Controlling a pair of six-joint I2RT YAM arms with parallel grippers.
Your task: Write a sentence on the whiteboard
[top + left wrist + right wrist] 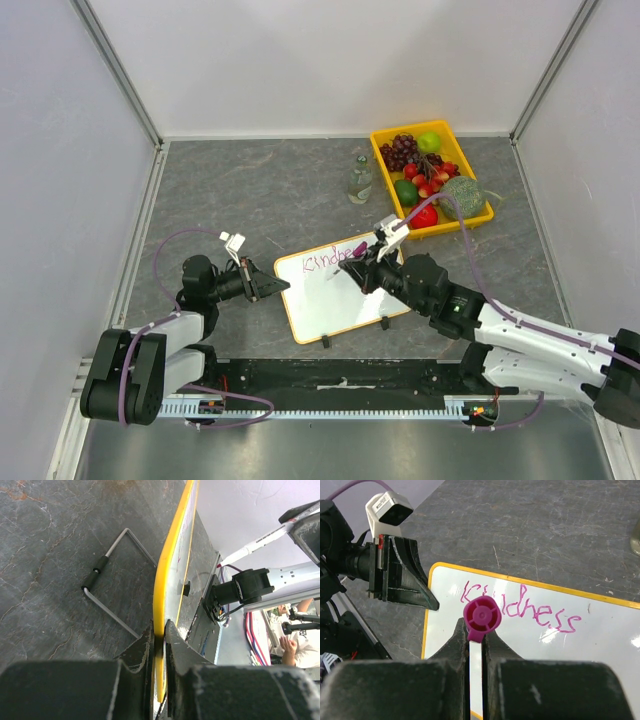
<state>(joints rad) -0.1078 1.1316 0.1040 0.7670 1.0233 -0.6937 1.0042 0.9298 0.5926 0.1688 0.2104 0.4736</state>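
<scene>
The whiteboard (340, 305) lies at the table's middle, white with a yellow rim (167, 575). One pink word of the sentence (520, 609), "Kindness", runs along its far edge (335, 261). My left gripper (283, 286) is shut on the board's left rim; in the left wrist view the jaws (160, 636) pinch the yellow edge. My right gripper (358, 268) hovers over the word, shut on a white marker. In the right wrist view the marker's pink butt end (482, 616) sits just beyond that gripper (475, 636). The marker's barrel (255, 544) slants down toward the board.
A yellow fruit tray (487, 212) with grapes, apples and strawberries stands at the back right. A small glass bottle (360, 180) stands left of it. A bent wire stand (115, 577) lies under the board. Two black clips (326, 340) stick out of its near edge.
</scene>
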